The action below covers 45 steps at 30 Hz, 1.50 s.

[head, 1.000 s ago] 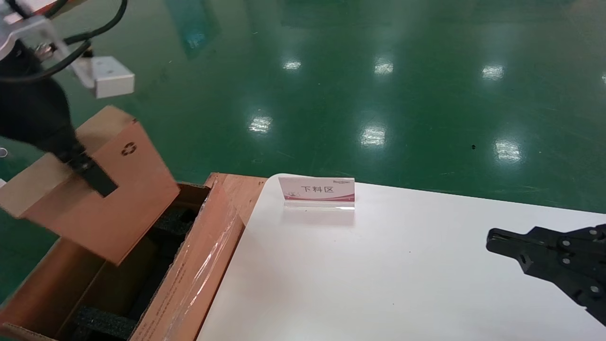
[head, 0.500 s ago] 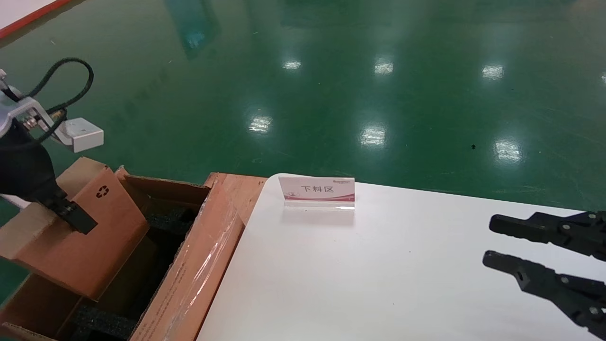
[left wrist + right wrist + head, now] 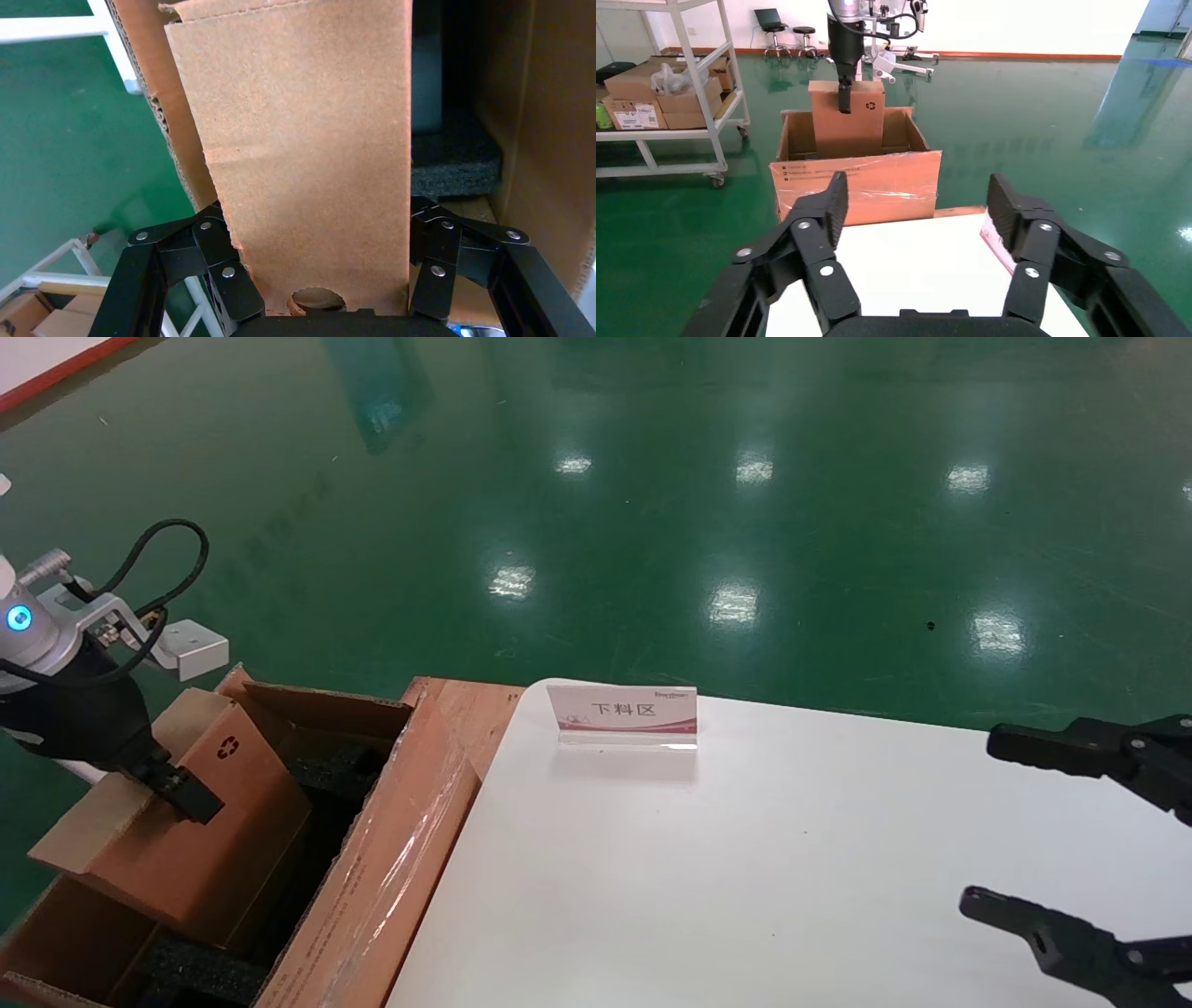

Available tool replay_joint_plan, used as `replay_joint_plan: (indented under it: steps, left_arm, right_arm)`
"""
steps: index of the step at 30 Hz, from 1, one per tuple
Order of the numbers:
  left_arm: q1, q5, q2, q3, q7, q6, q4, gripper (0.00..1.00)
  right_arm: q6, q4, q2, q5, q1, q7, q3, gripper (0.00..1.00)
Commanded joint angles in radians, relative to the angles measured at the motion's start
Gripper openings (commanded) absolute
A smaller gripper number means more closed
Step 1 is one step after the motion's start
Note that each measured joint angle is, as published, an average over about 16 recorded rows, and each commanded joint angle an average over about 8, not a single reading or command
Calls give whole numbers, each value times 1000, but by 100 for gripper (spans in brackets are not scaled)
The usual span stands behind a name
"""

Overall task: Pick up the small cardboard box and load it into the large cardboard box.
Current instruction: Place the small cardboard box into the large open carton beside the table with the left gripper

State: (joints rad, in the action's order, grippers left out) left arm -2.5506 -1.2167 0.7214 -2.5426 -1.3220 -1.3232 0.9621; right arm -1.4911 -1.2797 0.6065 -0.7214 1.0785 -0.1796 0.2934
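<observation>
- Right gripper (image 3: 1052, 831): nearest the camera in the head view, over the white table (image 3: 792, 859) at its right side. Jaws spread wide, nothing between them. Idle; takes no part in the step.
- Left gripper (image 3: 323, 263): clamped on the small cardboard box (image 3: 177, 822), one finger on each broad face. Wrist view shows the round hole in the box edge sitting just between the finger bases, so the grip is deep.
- Small cardboard box: hangs tilted, lower part already inside the large cardboard box (image 3: 372, 877), upper part with the recycling symbol above the rim. Cannot tell whether its bottom edge touches the foam.
- Step in hand, as judged: lowering phase of the load. Pick done; release not yet done.
- Next move calls for: straight descent along the carton's left wall, keeping the box clear of the black foam padding (image 3: 453, 151) seen beside it; open the jaws only once the box is seated.
- Risk, as judged: the tilt could catch a corner on foam or on the carton wall.
- Left arm pose: reaches in from the far left, wrist pitched down over the carton.
- Sign stand (image 3: 622, 714): at the table's far edge, well apart from the work.
</observation>
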Motion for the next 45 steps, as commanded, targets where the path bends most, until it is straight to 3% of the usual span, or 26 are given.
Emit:
replay_joint_plan:
  steps: [1,17,45]
  left_arm:
    - [16,2,-1,0,8,8,-16,0]
    - [111,-3,-14,-10,67,54,-127,0]
    - [253,-10,48,-3,102,148,-263,0]
  right_arm:
    - [0,0,0,0,0,0,0,100]
    - [0,0,0,1,0,1,1,100]
    - [1,0,-1,2,1,1,3,100]
